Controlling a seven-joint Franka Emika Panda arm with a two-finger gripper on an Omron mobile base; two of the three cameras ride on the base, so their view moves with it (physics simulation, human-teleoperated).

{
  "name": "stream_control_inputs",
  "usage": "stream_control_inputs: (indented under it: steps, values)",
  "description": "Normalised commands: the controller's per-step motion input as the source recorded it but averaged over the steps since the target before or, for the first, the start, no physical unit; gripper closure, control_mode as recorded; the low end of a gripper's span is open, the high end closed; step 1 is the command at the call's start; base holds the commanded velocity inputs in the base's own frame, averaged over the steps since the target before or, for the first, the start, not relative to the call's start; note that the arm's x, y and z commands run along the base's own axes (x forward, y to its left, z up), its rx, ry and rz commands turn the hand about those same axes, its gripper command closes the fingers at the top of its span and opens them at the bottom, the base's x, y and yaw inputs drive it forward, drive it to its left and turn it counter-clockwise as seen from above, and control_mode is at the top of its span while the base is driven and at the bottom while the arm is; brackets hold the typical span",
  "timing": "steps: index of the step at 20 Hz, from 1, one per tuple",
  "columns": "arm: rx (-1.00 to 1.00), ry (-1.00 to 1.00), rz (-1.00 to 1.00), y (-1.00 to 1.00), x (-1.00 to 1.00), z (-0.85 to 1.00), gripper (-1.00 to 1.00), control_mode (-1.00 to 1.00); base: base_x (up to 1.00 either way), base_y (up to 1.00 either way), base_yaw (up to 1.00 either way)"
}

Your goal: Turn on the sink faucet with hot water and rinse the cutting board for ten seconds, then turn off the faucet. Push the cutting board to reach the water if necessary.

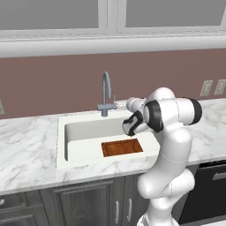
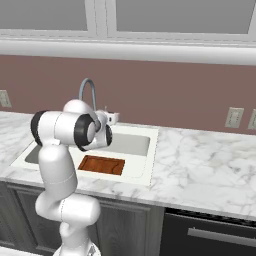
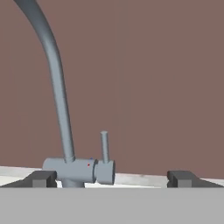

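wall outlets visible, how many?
3. Right base view: one outlet at far left, one right of the sink, and one cut by the edge. More may be hidden.

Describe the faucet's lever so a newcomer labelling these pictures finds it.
Find the white sink in the marble counter; the grey gooseneck faucet stands behind it. The lever is the thin upright rod on the faucet's base, far shorter than the arched spout.

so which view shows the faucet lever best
The hand view: the lever stands upright, close and unobstructed beside the sink faucet base. In the left base view it is a tiny sliver by the arm; in the right base view it is too small to tell.
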Motion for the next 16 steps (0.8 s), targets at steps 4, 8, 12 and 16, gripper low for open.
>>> stream_control_inputs:
  steps: [4, 8, 12, 16]
  values:
    - [0.00, -0.10, 0.00, 0.06, 0.00, -0.10, -1.00, -1.00, 0.00, 0.00, 0.00]
    - [0.00, -0.05, 0.00, 0.01, 0.00, -0.14, -1.00, -1.00, 0.00, 0.00, 0.00]
    - [0.00, -0.04, 0.00, 0.00, 0.01, -0.12, -1.00, -1.00, 0.00, 0.00, 0.00]
    - [0.00, -0.02, 0.00, 0.00, 0.10, -0.11, -1.00, -1.00, 0.00, 0.00, 0.00]
